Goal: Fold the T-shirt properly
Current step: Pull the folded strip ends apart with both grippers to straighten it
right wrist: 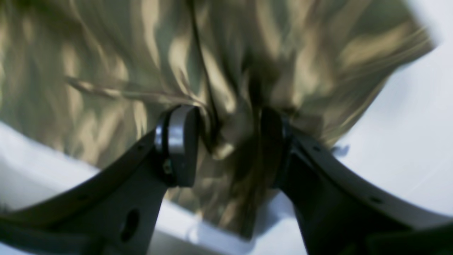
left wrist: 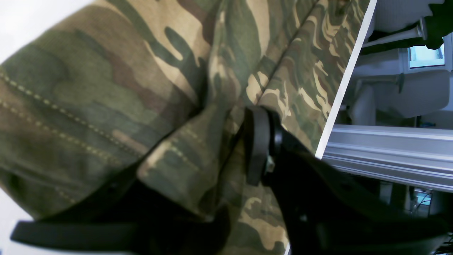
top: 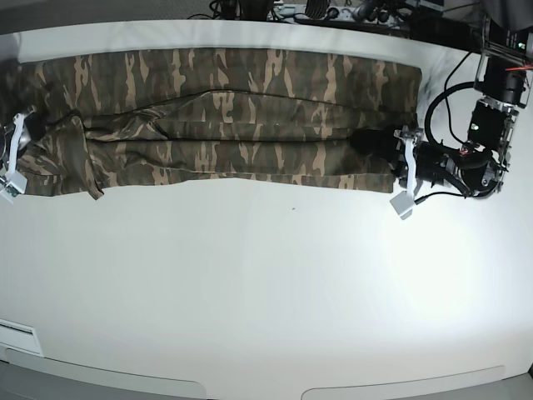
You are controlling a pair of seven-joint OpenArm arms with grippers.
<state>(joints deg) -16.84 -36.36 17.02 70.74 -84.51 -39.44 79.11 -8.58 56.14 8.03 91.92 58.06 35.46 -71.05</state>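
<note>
Two arms work at opposite ends of the white table (top: 266, 292), whose near half lies bare in the base view. Beyond that bare surface the T-shirt (top: 225, 125) lies as a long folded band across the far half. Its long axis runs left to right in that view, parallel to the table's far edge, and a lengthwise fold line runs along the middle of the band.

The left gripper (top: 398, 167) is at the band's right end in the base view, its arm low over the table and reaching in from the side. In the left wrist view its fingers (left wrist: 258, 145) stand at a middling width with camouflage cloth bunched between them; one finger is hidden under the cloth, so whether they actually pinch it cannot be told.

The right gripper (top: 12, 158) is at the band's left end, at the edge of the base view. In the right wrist view, which is blurred, its jaws stand apart with a ridge of cloth lying loosely in the gap, clear of the lighter pad (right wrist: 180, 145).

No containers are in view.
</note>
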